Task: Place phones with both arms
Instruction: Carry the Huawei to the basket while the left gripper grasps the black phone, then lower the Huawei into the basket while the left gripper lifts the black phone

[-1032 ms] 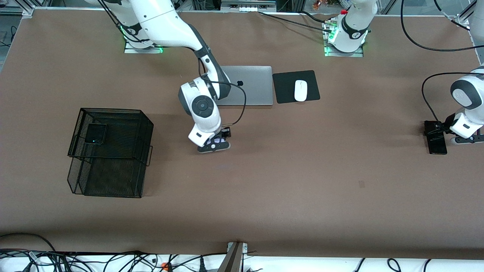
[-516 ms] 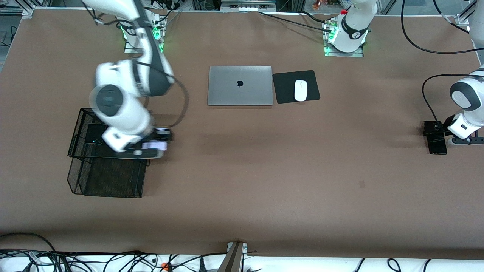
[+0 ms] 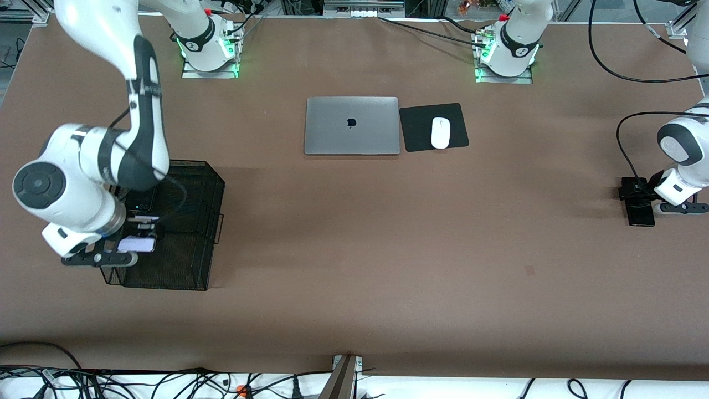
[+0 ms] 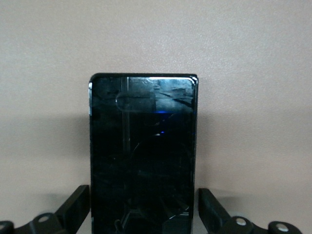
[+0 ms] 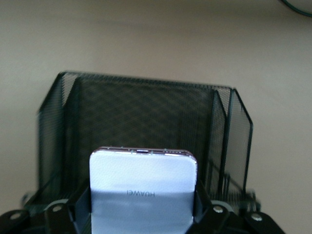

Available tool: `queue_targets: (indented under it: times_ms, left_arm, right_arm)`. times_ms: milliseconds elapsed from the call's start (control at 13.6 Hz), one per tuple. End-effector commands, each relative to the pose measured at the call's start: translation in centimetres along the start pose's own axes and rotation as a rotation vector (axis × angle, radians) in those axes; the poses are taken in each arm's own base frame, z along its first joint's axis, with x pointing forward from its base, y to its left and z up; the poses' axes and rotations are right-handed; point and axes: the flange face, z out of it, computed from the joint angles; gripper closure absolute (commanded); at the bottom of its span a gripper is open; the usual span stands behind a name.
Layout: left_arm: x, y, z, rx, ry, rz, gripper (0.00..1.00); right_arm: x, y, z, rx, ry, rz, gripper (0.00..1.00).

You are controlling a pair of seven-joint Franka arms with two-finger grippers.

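1. Two arms in the front view. The right arm comes from its base, bends down at the elbow and hangs its wrist over the black mesh organizer (image 3: 183,233) at its own end of the table. The right gripper (image 3: 135,244) is over the organizer's compartment nearer the camera, clamped on the white phone (image 3: 136,244), which is carried flat.
2. Small black phone (image 3: 141,200) lies in the organizer's compartment farther from the camera, partly hidden by the right arm's wrist.
3. Left arm: only the forearm and wrist show at the frame edge at its end of the table, wrist low. The left gripper (image 3: 637,191) sits down at the table, at the end of the long black phone (image 3: 641,211) that lies flat there.
4. Closed silver laptop (image 3: 352,125) and white mouse (image 3: 440,133) on a black mouse pad (image 3: 421,127) sit mid-table between the bases, well apart from both grippers.
5. Left wrist view: the long black phone (image 4: 144,156) lies on the table between the fingers (image 4: 73,207), jaws wide, a slim gap at each side, not squeezing it.
6. Right wrist view: the white phone (image 5: 143,187) is pinched at both edges by the fingers (image 5: 80,209), with the organizer (image 5: 146,112) below it and its dividers visible.
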Motion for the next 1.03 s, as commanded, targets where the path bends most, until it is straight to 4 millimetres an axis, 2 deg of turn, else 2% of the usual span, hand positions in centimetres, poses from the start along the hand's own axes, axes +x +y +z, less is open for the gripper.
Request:
queue_targets:
  times_ms: [0,147,295,369,590,737,811,884,958]
  left_arm:
    - [0.5,0.3,0.9,-0.046,0.023,-0.007,0.00]
    - [0.5,0.2,1.3,-0.068,0.032,-0.009,0.00]
    - [1.1,-0.4,0.8,-0.063,0.050,0.008,0.00]
    - [1.1,-0.4,0.9,-0.065,0.049,0.006,0.11]
    - [1.1,-0.5,0.8,-0.077,0.060,-0.024,0.64]
    - [1.2,-0.5,0.8,-0.082,0.065,-0.045,0.91]
    - [1.3,-0.4,0.7,-0.083,0.065,-0.048,1.00]
    - [1.6,-0.3,0.4,-0.082,0.068,-0.051,1.00]
    - [2.2,-0.2,0.0,-0.082,0.070,-0.064,1.00]
  right_arm:
    - [2.4,-1.0,2.9,0.050,0.068,-0.013,1.00]
    - [2.7,-1.2,4.3,0.055,0.089,-0.002,1.00]
    - [2.6,-1.4,5.2,0.085,0.080,0.021,1.00]
    - [2.4,-1.1,5.8,0.085,0.067,0.024,1.00]
    - [1.7,1.0,7.0,0.094,0.008,0.005,1.00]
    - [1.3,1.1,8.3,0.106,-0.029,0.003,1.00]
    - [1.3,0.8,8.5,0.109,-0.036,-0.001,1.00]
    - [1.3,0.6,8.9,0.109,-0.039,-0.003,0.79]
    - [1.2,0.7,9.1,0.108,-0.042,-0.002,0.45]
